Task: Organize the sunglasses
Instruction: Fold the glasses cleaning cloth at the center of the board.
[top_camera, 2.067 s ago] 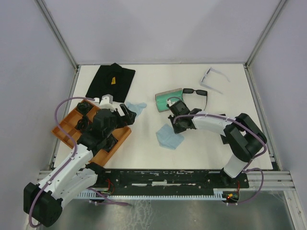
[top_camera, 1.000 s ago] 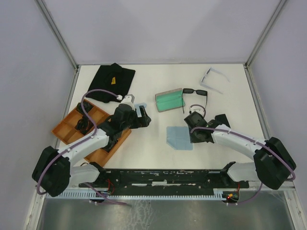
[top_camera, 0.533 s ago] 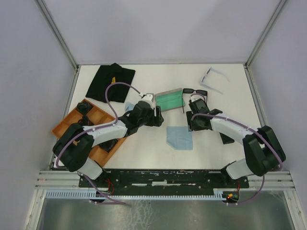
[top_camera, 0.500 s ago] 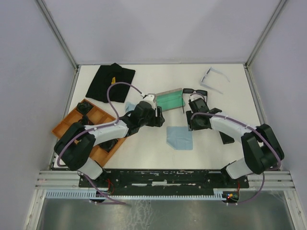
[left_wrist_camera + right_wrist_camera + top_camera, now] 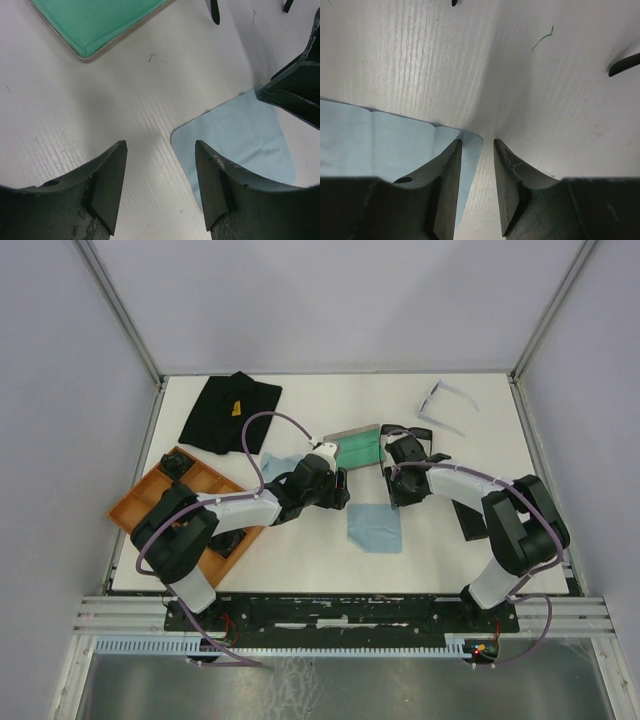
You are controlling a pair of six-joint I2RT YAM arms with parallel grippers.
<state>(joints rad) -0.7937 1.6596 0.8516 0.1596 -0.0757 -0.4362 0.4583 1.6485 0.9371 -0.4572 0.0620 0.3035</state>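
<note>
Flanking the blue cloth [image 5: 375, 528], left pincer [image 5: 160, 146] and right pincer [image 5: 476, 143] stand parted, empty; black pouch's [image 5: 213, 418] yellow mark [image 5: 237, 409] is unreadable.

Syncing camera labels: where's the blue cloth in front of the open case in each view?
Top external: blue cloth at table centre, on the near side of the open case.
Left wrist: lower right.
Right wrist: lower left, its corner at the fingertips.
Shared landmark: the right tool, at the cloth's far right corner in all three.
</note>
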